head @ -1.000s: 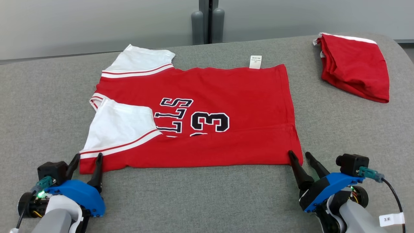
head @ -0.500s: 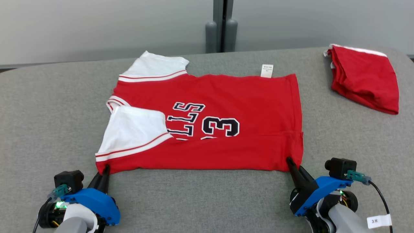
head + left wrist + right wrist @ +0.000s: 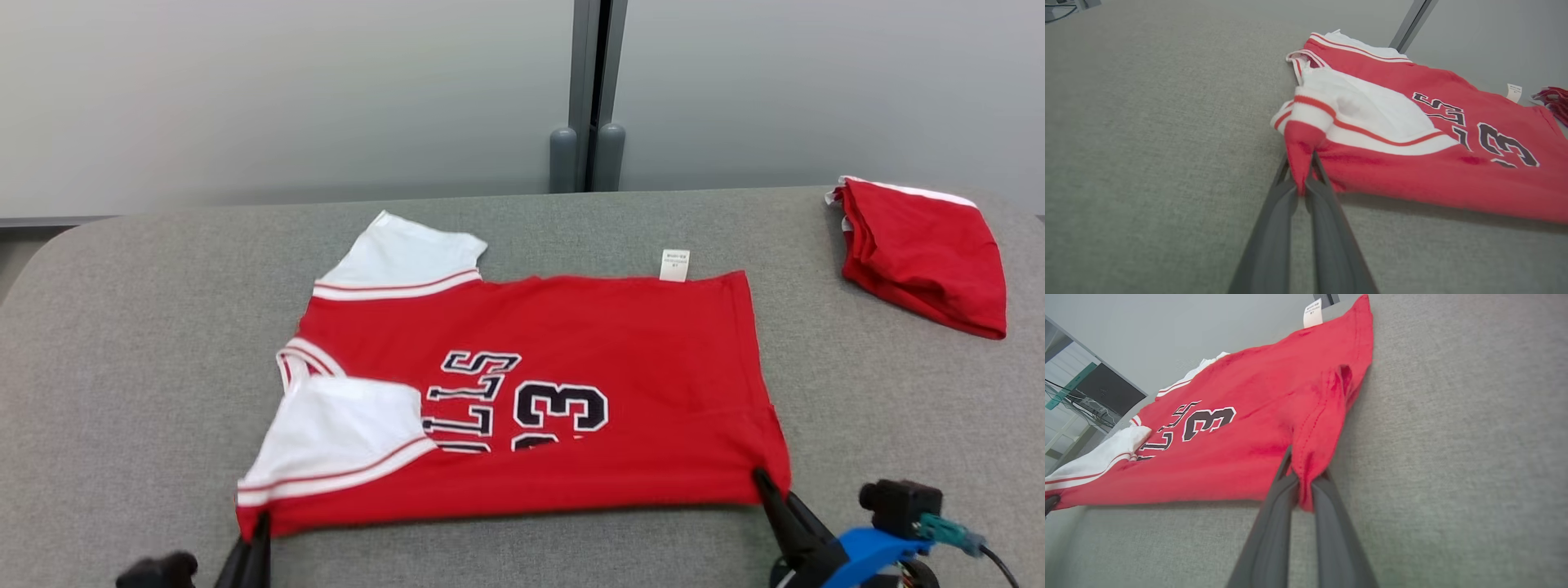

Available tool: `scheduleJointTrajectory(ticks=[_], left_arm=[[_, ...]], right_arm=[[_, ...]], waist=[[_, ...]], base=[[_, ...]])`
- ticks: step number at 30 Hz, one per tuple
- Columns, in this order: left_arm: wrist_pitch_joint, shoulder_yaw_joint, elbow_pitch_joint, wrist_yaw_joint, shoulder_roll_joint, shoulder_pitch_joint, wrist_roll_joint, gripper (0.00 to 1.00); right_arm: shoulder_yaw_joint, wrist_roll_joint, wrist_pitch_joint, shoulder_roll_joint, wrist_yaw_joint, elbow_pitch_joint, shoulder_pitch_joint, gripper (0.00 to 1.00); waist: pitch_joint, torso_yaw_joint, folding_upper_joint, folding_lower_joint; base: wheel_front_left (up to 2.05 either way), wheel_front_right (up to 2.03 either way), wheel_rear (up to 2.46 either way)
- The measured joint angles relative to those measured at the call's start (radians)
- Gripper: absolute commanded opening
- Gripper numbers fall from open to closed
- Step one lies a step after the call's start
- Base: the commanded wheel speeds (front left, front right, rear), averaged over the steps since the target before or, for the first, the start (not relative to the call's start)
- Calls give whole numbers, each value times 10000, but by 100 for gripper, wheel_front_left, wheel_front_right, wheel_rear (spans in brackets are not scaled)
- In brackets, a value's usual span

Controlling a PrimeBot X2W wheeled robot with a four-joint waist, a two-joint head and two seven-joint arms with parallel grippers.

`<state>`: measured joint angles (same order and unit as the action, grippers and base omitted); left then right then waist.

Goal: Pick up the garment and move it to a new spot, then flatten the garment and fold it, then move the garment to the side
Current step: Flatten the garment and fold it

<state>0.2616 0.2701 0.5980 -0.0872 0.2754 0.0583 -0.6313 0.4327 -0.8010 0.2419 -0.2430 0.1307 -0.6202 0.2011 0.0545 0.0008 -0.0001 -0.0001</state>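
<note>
The garment (image 3: 571,384) is a red jersey with white sleeves and black lettering, spread on the grey table (image 3: 147,367) with one sleeve folded onto its front. My left gripper (image 3: 260,523) is shut on the garment's near left corner (image 3: 1300,151), and the pinched cloth bunches up between the fingers (image 3: 1274,228). My right gripper (image 3: 767,483) is shut on the near right corner (image 3: 1314,457), where the hem is lifted and puckered off the table. In the right wrist view the garment (image 3: 1241,416) slopes away to the left.
A second red cloth (image 3: 922,253), folded, lies at the table's far right. A grey wall with a dark post (image 3: 588,90) stands behind the table. Bare grey surface stretches left of the garment (image 3: 1147,122) and along the near edge.
Both grippers went from open beside the near corners to shut on them. The near edge now lifts at both corners. The head camera has tilted, so the whole scene sits lower.
</note>
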Motion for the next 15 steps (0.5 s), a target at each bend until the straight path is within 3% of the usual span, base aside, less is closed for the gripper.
scheduleJointTrajectory(ticks=[6, 11, 12, 13, 14, 15], left_arm=[[-2, -399, -1484, 384, -466, -1579, 403, 0], [-38, -355, -1925, 510, -535, -1991, 456, 0], [-46, -324, -1891, 395, -531, -1979, 441, 21], [-44, -330, -1789, 320, -525, -1944, 397, 59], [-42, -334, -1678, 270, -512, -1884, 405, 100], [-33, -339, -1632, 249, -500, -1788, 479, 100]], right_arm=[[-414, 59, -326, -497, 0, 943, -1034, 0], [-957, 198, -926, -491, 0, 1392, -1641, 0], [-1066, 307, -1009, -453, 0, 1407, -1694, 29], [-1151, 453, -1055, -410, 0, 1429, -1708, 82], [-1244, 616, -1076, -349, -2, 1461, -1709, 100], [-1325, 821, -1051, -301, 0, 1505, -1711, 100]], waist=[[-42, 135, 0, -1], [38, 198, 0, 0], [50, 195, 0, 0], [56, 193, 0, 0], [59, 185, 0, 0], [60, 176, 0, 0]], base=[[0, 0, 0], [0, 0, 0], [0, 0, 0], [0, 0, 0], [0, 0, 0], [0, 0, 0]])
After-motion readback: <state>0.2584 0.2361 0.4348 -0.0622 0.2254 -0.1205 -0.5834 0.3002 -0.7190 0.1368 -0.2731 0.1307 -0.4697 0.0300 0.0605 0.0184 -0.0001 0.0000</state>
